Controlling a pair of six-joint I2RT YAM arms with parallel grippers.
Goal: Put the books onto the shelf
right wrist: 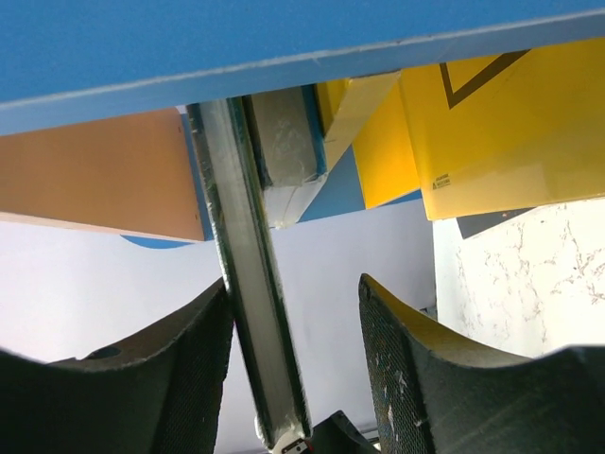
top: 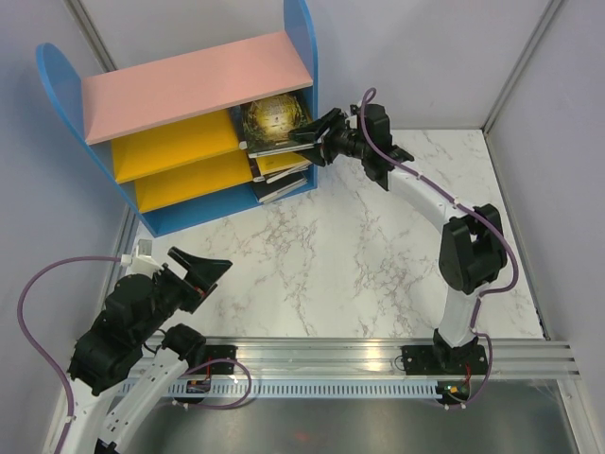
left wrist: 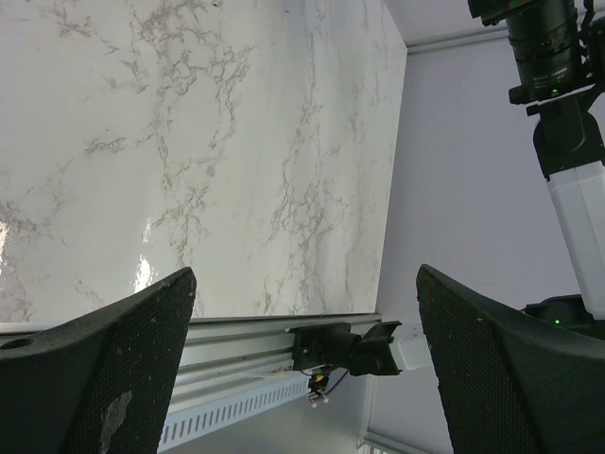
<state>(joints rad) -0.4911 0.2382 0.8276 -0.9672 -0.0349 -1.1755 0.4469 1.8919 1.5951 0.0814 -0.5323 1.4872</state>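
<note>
Nearly done, seemingly: books point(top: 274, 142) stacked in shelf point(top: 198, 85), upper centre. Right gripper point(top: 307, 132) part-open astride 1 book point(right wrist: 248, 284); left gripper point(top: 200, 261) wide, empty.

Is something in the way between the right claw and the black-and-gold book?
Nothing I can see. The right gripper is right at the black-and-gold book, and a thin book edge runs between its fingers. The book already stands inside the shelf, under the pink board.

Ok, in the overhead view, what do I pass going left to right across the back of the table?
The shelf's blue left side panel → yellow boards → black-and-gold book → right gripper.
</note>
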